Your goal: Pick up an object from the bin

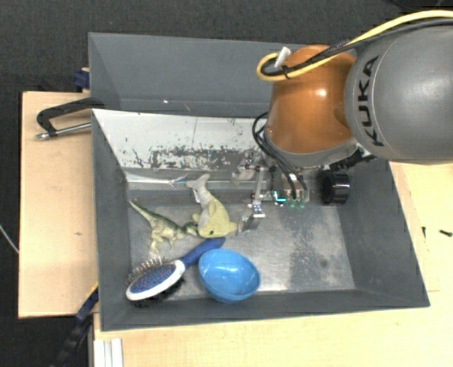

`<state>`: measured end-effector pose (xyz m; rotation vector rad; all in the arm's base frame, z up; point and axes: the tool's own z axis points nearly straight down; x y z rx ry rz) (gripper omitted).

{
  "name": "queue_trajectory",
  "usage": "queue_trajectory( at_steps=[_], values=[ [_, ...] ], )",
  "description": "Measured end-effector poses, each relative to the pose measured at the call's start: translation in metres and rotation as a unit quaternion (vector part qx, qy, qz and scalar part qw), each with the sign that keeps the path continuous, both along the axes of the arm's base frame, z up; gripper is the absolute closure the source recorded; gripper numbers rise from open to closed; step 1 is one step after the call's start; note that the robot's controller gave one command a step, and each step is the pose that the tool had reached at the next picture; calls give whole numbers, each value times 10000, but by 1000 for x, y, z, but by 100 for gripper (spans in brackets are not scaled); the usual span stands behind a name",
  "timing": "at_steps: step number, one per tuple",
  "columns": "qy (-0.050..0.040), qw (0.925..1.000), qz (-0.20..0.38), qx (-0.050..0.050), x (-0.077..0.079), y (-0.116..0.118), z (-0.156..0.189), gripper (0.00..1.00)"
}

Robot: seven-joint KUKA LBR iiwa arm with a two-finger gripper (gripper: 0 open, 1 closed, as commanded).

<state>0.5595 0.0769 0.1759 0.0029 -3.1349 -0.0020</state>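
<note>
Arm link (418, 90): a thick, rounded grey shell is showing a smooth matte surface.
Marking (362, 102): black capital letters spelling KUKA are running down the grey shell near its left edge.
Wrist cover (311, 102): a glossy orange dome is bulging beside the grey shell and catching a pale highlight.
Yellow cable (379, 27): it is arching over the grey shell and looping at the top of the orange dome, beside a small white tip.
Dark wires (260, 132): thin black leads are curling along the dome's lower left edge.
Black cylinder (334, 187): a short, dark, round part is jutting out beneath the dome.
Gripper (254, 209): silvery metal parts are hanging under the dome, with a small green light glowing beside them.
</note>
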Motion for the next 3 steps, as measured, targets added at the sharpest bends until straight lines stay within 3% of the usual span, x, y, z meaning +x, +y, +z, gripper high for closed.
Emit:
queue_trajectory(
  at_steps=[1, 2, 3],
  values=[
    [-116, 9998, -139, 11, -27, 13, -89, 0],
    [-121, 9998, -147, -9, -25, 11, -86, 100],
    [-105, 9998, -180, 10, -12, 8, 65, 100]
  ],
)
